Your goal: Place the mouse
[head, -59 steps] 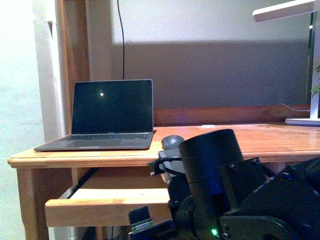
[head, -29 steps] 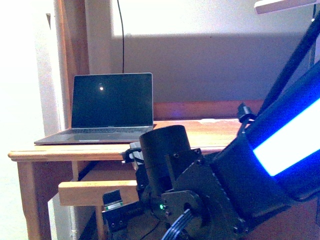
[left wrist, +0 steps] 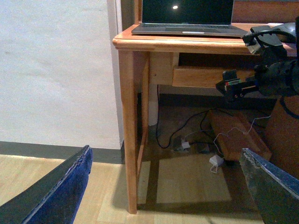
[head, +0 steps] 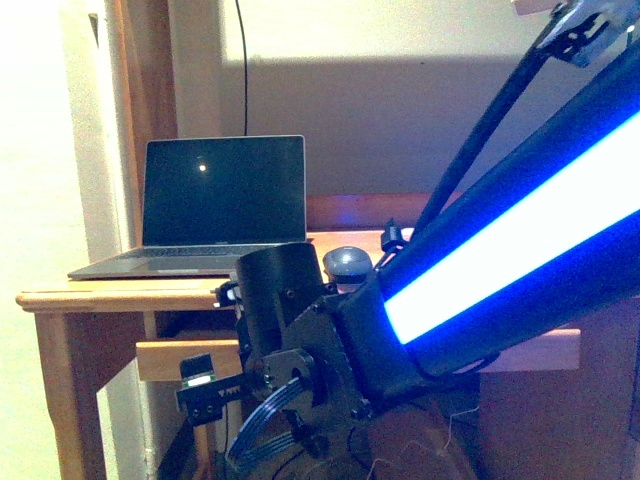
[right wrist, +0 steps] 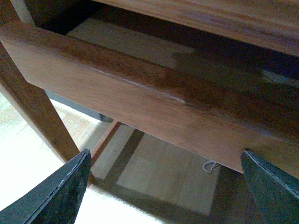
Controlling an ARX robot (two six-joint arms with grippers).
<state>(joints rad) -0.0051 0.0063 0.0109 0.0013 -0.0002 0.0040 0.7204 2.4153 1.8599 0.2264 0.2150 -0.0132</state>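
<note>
The mouse (head: 347, 262), small, dark grey and oval, lies on the wooden desk (head: 120, 297) just right of the open laptop (head: 222, 205). No gripper touches it. My right arm (head: 500, 260), with a blue-lit strip, crosses the front view in front of the desk, and its dark joint (head: 280, 290) stands just left of the mouse. My right gripper (right wrist: 163, 186) is open and empty, in front of the desk's pull-out tray (right wrist: 140, 88). My left gripper (left wrist: 170, 196) is open and empty, at about desktop height, left of the desk.
The desk leg (left wrist: 128, 140) stands close ahead in the left wrist view. Cables and a white adapter (left wrist: 216, 161) lie on the floor under the desk beside a wooden box (left wrist: 236, 135). The right arm (left wrist: 275, 77) shows by the tray (left wrist: 196, 77).
The right arm has swung up and across the right of the front view, its blue strip now filling that side. The mouse, hidden half a second ago, shows again on the desk.
</note>
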